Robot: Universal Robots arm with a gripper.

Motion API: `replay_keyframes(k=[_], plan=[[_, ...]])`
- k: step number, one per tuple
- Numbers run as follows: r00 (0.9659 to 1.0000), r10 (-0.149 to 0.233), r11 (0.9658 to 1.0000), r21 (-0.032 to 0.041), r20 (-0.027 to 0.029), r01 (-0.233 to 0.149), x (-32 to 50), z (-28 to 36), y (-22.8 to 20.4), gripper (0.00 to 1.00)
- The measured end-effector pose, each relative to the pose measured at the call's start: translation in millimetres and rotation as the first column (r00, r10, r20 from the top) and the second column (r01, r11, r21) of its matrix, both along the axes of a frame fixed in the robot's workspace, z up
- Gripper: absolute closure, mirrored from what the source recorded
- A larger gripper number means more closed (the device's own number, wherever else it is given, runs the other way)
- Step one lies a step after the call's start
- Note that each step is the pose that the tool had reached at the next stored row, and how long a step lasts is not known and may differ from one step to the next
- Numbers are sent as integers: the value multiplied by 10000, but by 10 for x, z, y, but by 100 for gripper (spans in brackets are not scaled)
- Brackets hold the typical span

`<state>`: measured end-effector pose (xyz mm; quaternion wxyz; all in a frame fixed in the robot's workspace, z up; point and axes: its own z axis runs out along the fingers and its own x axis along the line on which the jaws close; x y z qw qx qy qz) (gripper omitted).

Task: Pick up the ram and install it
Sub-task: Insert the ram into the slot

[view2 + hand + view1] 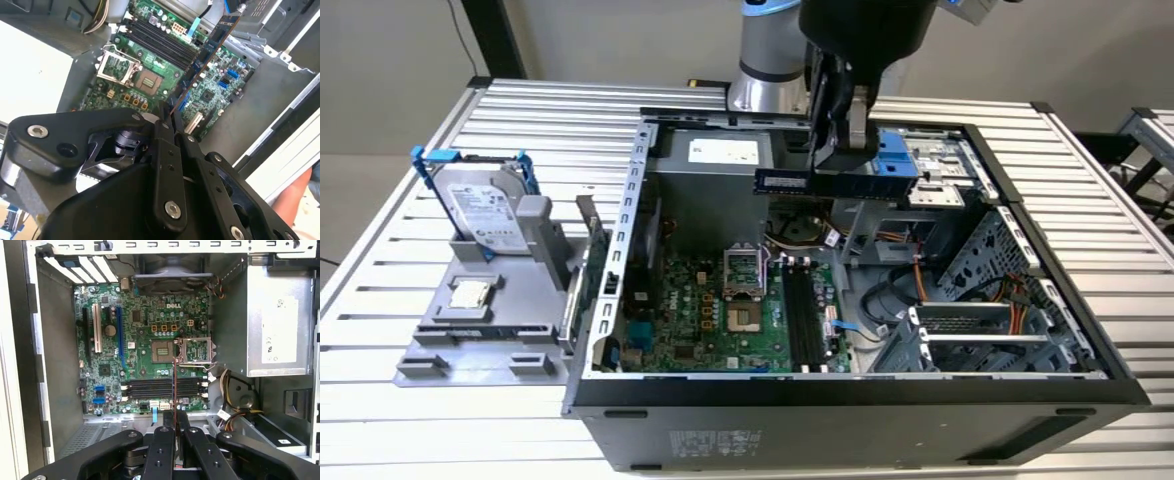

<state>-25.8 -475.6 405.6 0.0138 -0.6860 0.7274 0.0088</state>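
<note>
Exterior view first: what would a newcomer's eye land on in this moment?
The end effector holds the ram above the open case. In the first wrist view the ram shows edge-on against the memory slots. At the exterior view's left, a hard drive stands in a grey holder.

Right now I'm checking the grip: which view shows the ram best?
The exterior view: the ram shows its flat face, held by the gripper above the case. The second wrist view shows the ram obliquely; the first wrist view, edge-on.
</note>
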Motion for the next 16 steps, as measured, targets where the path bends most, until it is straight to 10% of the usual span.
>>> replay_keyframes(k=[4,16], plan=[[10000,-4,10000,-1,0,4,-1,0,29,100],[10000,-32,10000,0,-1,32,87,-10,298,100]])
